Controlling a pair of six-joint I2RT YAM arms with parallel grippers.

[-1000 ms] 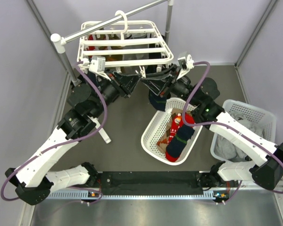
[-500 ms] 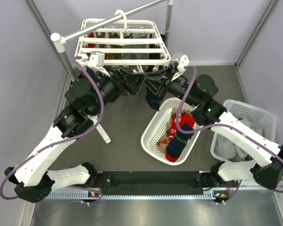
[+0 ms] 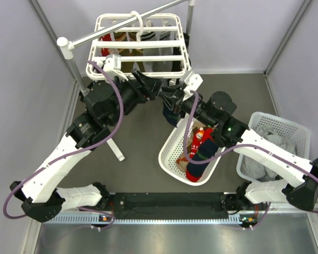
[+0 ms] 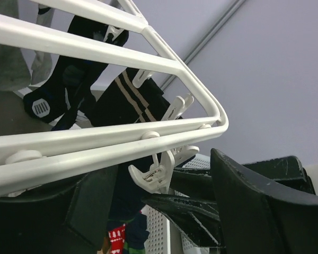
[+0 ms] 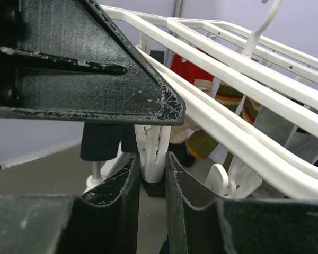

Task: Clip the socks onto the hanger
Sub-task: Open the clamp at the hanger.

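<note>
R jaws nearly shut, pinching a white clip (image 5: 151,140) under hanger (image 3: 148,43) front edge; L jaws wide apart nearby, gripping nothing. Navy sock (image 3: 172,114) below mostly hidden by arms; other socks (image 3: 201,145) in basket (image 3: 169,151)

- Left arm (image 3: 53,172) and right arm (image 3: 275,153): smooth white shell links rising from the black base plate (image 3: 169,203), joined by black cylindrical joint housings.
- Purple cable (image 3: 118,111): one per arm, looping loosely outside the links from beside the base plate out to the wrist.
- Camera housing (image 3: 112,63): a small white block on each wrist, at the end farthest from the base plate.
- Left gripper (image 4: 161,169) and right gripper (image 5: 151,174): matte black, wedge-shaped fingers (image 4: 254,206), with flat faces carrying pale scratches and chipped edges.
</note>
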